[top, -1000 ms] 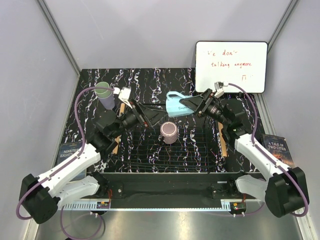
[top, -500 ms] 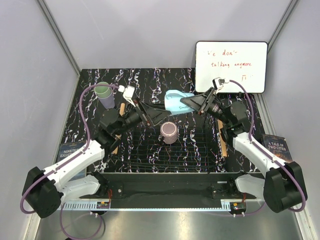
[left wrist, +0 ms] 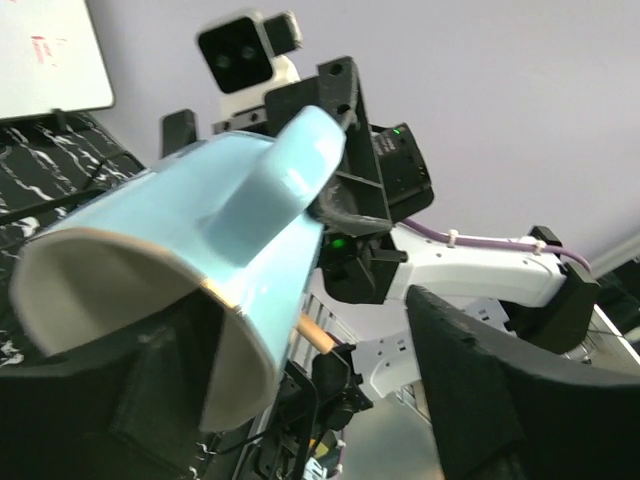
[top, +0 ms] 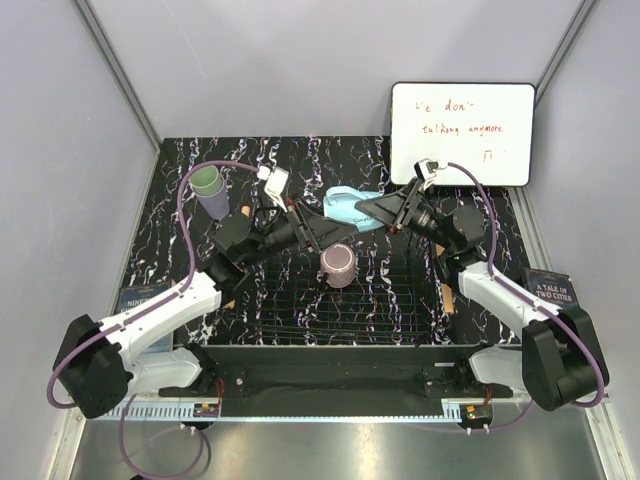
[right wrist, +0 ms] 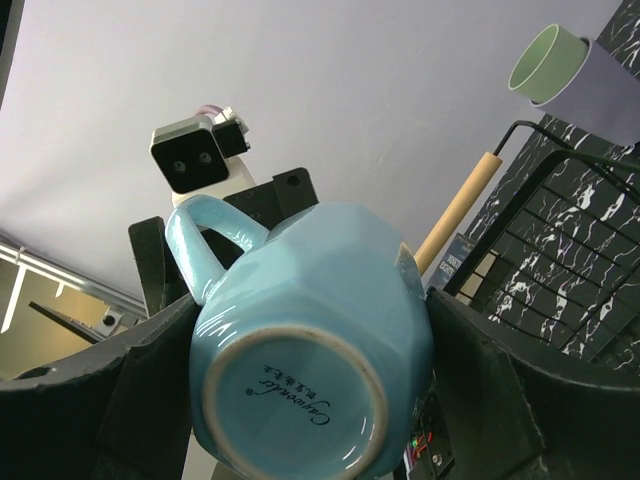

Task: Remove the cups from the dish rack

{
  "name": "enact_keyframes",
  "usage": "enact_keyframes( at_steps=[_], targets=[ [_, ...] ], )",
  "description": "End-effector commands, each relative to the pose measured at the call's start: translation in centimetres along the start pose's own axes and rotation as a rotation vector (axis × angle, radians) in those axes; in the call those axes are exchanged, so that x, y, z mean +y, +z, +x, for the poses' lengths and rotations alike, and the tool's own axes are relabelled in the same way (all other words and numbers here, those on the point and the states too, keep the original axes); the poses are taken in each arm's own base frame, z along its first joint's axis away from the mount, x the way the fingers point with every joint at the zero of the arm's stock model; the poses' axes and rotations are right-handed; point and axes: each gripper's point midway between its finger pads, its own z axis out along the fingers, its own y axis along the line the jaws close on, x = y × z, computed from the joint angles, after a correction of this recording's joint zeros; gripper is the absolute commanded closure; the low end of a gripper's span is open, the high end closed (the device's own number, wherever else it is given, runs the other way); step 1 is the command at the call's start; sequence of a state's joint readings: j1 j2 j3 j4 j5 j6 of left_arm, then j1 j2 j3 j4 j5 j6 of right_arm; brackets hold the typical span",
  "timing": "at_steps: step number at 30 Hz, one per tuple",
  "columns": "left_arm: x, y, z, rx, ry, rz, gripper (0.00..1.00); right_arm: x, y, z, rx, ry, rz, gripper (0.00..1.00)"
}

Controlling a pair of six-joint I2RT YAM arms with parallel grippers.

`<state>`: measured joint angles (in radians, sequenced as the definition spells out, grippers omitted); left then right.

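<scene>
The light blue mug point(top: 347, 203) hangs above the back edge of the dish rack point(top: 330, 331). My right gripper point(top: 374, 210) is shut on it, and its base faces the right wrist camera point(right wrist: 300, 350). My left gripper point(top: 338, 235) is open right beside the mug. In the left wrist view the mug's mouth point(left wrist: 190, 250) faces that camera, with its lower wall between the spread fingers point(left wrist: 470, 390). The mauve-brown cup point(top: 338, 265) stands in the rack. The pale green cup point(top: 206, 181) sits nested in the lavender cup point(top: 214, 203) on the table at the back left.
A white whiteboard point(top: 462, 132) leans at the back right. Books lie to the left point(top: 135, 300) and right point(top: 550, 290) of the rack. Wooden bars point(top: 447, 297) run along the rack's sides. Grey walls close in the table.
My left gripper has moved right, up to the mug. My right gripper has carried the mug slightly left and up.
</scene>
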<state>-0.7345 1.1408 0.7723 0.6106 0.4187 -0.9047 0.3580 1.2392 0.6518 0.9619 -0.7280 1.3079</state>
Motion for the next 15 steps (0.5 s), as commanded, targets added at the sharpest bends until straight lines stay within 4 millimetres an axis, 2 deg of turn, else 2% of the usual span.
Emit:
enact_keyframes(
  at_steps=[1,2,3,6,7,8,15],
  targets=[
    [-3.3,0.8,-0.6,-0.009,0.044,0.121,0.42,3.9,0.5,-0.1,0.001,-0.085,-0.134,1.0],
    [-3.3,0.8,-0.5,-0.005,0.042,0.121,0.46,3.8,0.5,-0.1,0.003,-0.084,-0.133,1.0],
    [-3.3,0.9,-0.2,0.002,0.041,0.123,0.55,3.8,0.5,0.0,0.006,-0.084,-0.133,1.0],
    [-3.4,0.9,0.2,0.014,0.041,0.128,0.67,3.9,0.6,0.2,0.013,-0.081,-0.133,1.0],
    [-3.4,0.9,0.4,0.021,0.04,0.128,0.85,3.9,0.6,0.2,0.016,-0.079,-0.132,1.0],
    [-3.3,0.9,0.5,0.026,0.039,0.125,0.99,3.9,0.7,0.3,0.021,-0.077,-0.132,1.0],
    [-2.0,1.2,0.7,0.038,0.033,0.051,1.0,3.9,0.5,1.2,0.056,-0.092,-0.097,1.0]
  ],
)
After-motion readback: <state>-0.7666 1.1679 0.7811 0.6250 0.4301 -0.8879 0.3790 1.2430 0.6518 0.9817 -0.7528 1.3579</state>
